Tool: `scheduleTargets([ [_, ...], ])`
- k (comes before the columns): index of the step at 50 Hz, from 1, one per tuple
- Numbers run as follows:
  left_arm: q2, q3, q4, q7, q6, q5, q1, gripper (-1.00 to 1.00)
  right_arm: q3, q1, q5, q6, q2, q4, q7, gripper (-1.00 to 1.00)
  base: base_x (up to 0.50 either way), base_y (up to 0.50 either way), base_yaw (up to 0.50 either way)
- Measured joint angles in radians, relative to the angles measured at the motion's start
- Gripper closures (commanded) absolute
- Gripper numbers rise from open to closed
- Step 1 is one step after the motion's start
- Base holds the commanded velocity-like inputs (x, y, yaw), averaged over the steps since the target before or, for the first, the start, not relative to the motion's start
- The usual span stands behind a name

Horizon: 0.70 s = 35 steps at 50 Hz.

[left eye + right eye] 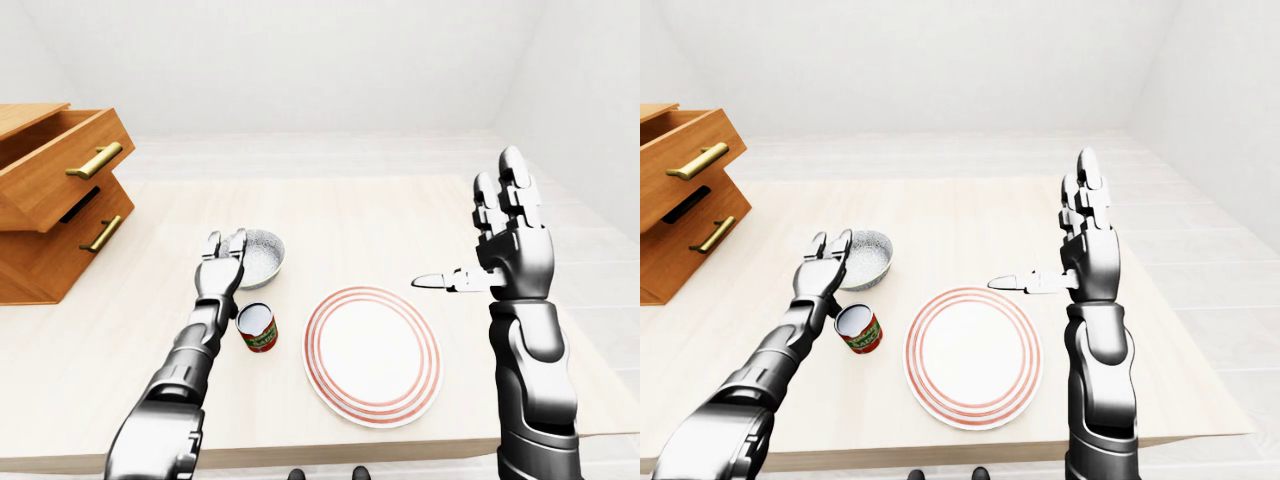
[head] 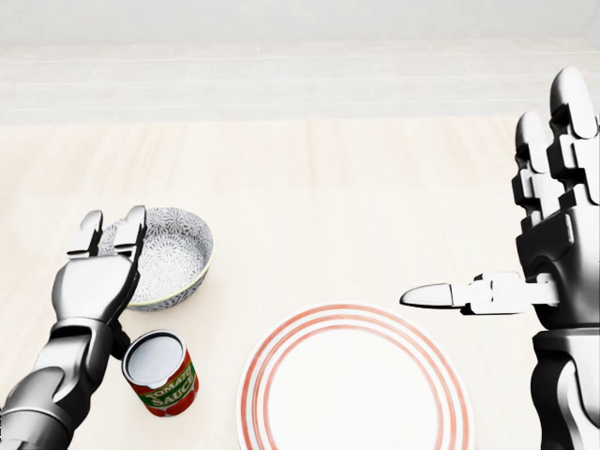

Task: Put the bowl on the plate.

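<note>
the only writing is seen on the can (image 2: 161,373): a red and green label w/ "sauce" read clearly and, above it, letters that spell "tomato". the can is stood upright on the counter (image 2: 356,187), grey top up, just below the bowl (image 2: 176,251) in the head view.

the bowl is set upright, mouth up, at the head view's left; being round, no long axis is shown. a grey floral pattern is seen inside and out, w/ a pale green rim. it is placed apart from the plate (image 2: 251,389), which lies flat at bottom centre, white w/ red rings, nothing on it.

the left hand (image 2: 94,281) is held at the bowl's left rim, its fingers (image 2: 133,225) spread straight over the edge and holding nothing.

the right hand (image 2: 553,244) is raised right of the plate, fingers upright, thumb stretched toward the view's left, nothing held.

a wooden drawer unit (image 1: 60,190) w/ brass handles is seen at the left-eye view's left.
</note>
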Motion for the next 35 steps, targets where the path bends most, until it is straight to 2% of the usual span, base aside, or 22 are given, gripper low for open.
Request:
scheduleTargets([
  [35, -0.013, -0.036, 0.163, 0.092, 0.0, 0.033, -0.045, -1.0, 0.005, 0.003, -0.001, 0.0, 0.003, 0.026, 0.002, -1.0, 0.0, 0.0, 0.0],
])
